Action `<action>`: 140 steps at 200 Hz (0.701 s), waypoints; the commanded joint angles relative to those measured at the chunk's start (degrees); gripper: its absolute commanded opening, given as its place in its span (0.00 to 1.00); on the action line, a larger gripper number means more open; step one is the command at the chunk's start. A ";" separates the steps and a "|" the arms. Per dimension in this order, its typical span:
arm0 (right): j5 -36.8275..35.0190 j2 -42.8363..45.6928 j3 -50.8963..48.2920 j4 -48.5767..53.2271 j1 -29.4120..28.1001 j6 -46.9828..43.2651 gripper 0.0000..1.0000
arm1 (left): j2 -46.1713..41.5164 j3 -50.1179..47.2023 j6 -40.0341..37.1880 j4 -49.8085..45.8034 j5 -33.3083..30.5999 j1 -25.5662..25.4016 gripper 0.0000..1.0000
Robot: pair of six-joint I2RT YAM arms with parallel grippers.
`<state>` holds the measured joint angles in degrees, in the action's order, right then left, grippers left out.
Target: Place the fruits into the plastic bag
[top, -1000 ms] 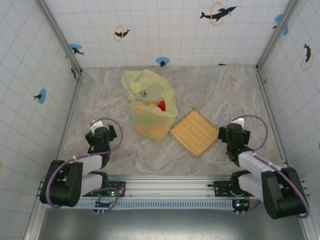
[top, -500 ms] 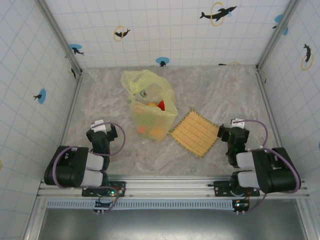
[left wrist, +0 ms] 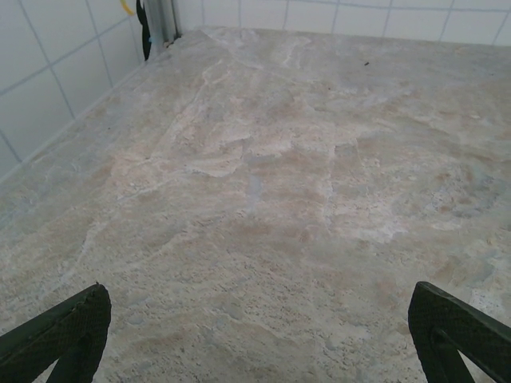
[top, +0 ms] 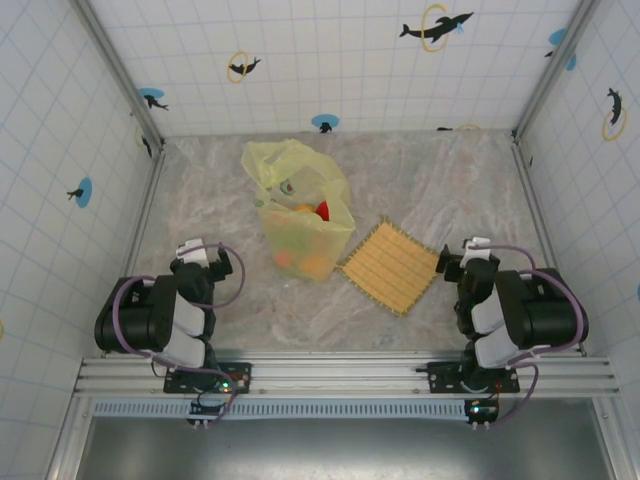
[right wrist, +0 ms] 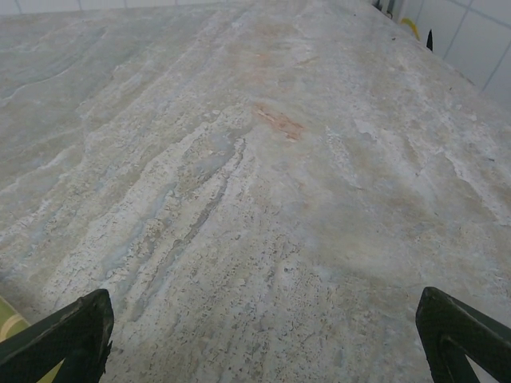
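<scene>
Left tool (left wrist: 255, 335) spread wide over marbled table (left wrist: 263, 183), dark fingertips (left wrist: 80, 319) in bottom corners, tiled wall (left wrist: 48, 88) left

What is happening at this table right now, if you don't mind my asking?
Nothing is being handled at this moment. The fruits sit inside the plastic bag, which stands on the table beside a woven mat. Both arms are folded close to their bases. The left end effector and the right end effector are open and empty above bare tabletop. The bagging looks finished.
</scene>
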<state>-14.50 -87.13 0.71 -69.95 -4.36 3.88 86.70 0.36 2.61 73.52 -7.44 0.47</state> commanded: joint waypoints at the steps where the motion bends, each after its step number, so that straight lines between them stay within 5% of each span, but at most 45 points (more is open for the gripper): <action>1: 1.52 0.26 -1.29 -2.81 1.18 1.39 0.99 | 0.14 -0.34 1.26 -0.37 2.78 0.48 0.98; 140: 1.61 0.38 -1.24 -2.82 0.89 1.04 0.99 | 0.06 -0.15 1.20 -0.46 2.78 0.50 0.98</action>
<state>-12.95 -87.09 0.67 -70.54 -3.38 4.75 86.70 0.36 3.03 72.90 -5.50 0.49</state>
